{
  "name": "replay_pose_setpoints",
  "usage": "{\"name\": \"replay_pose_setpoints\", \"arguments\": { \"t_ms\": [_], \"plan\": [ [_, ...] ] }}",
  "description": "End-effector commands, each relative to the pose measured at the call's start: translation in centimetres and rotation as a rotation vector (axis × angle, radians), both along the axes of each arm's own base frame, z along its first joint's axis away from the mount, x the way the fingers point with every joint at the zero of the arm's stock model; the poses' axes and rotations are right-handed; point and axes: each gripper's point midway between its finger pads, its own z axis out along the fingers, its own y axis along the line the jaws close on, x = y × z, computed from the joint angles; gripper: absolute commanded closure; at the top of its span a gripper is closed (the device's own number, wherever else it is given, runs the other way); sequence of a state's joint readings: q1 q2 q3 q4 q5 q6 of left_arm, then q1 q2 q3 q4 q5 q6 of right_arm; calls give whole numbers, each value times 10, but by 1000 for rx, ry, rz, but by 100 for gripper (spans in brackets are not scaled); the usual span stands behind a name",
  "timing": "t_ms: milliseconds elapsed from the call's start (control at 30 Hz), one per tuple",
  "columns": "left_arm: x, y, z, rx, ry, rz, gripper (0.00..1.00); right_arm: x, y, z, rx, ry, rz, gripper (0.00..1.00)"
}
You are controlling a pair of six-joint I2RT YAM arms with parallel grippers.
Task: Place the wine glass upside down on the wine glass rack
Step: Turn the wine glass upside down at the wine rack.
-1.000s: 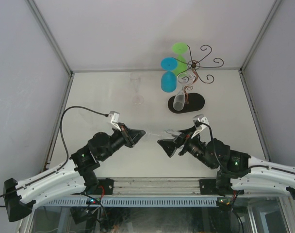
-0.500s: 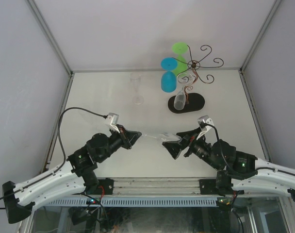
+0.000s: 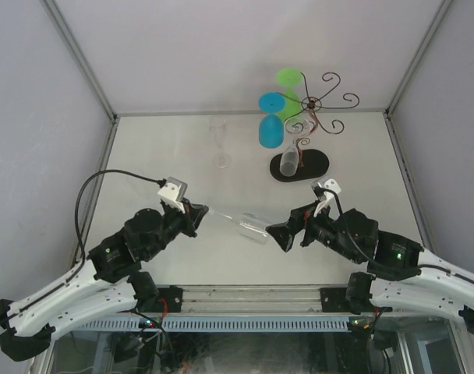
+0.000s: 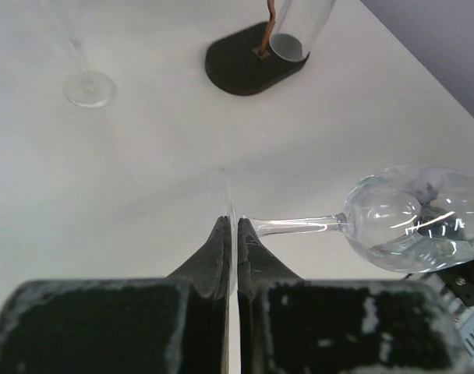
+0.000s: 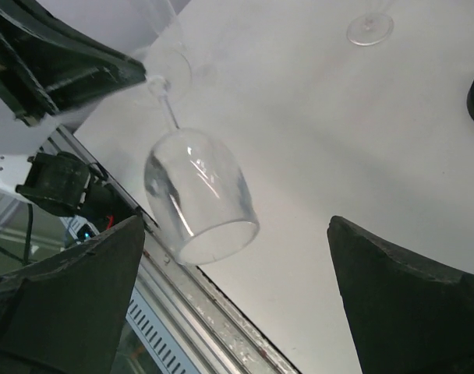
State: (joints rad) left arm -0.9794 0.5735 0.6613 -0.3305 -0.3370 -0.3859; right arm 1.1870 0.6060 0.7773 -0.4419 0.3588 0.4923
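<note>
Top external, white table [image 3: 155,160], grey walls [image 3: 245,54]

place: robot lab cell | signs: white panel walls [image 3: 221,54], metal frame [image 3: 80,61]

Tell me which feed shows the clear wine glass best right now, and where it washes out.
Top external: the wine glass nearly washes out against the pale table. Left wrist: stem and bowl crisp, bright streaks on the bowl; the left gripper blurs near the lens. Right wrist: best, bowl well outlined despite white glare; the right gripper's fingers are soft at the edges.
</note>
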Motion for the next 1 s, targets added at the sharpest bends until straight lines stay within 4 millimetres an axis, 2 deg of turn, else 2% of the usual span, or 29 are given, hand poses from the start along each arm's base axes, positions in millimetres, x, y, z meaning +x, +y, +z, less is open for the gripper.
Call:
{"name": "replay_pose_setpoints", "arguments": {
  "t_ms": [0,133,267,367,467,600,833,967],
  "plan": [
    [6,23,57,71,-162,30,100,-7,6,3,-100,29,130,2],
    [6,33,71,182,-232,12,100,-7,19,7,-112,67,226,8],
    [8,36,80,300,-297,-28,100,0,29,28,-57,45,279,15],
    [8,31,85,363,-344,-73,100,6,34,40,-25,25,302,23],
    [6,19,93,396,-398,-144,100,14,37,43,-16,10,300,29],
    [-1,-8,106,408,-473,-250,100,19,43,39,-30,-1,337,36],
    [-5,-53,114,452,-583,-374,100,15,51,38,-22,0,405,45],
    [-8,-67,120,439,-613,-421,100,9,55,39,15,0,435,48]
  ]
}}
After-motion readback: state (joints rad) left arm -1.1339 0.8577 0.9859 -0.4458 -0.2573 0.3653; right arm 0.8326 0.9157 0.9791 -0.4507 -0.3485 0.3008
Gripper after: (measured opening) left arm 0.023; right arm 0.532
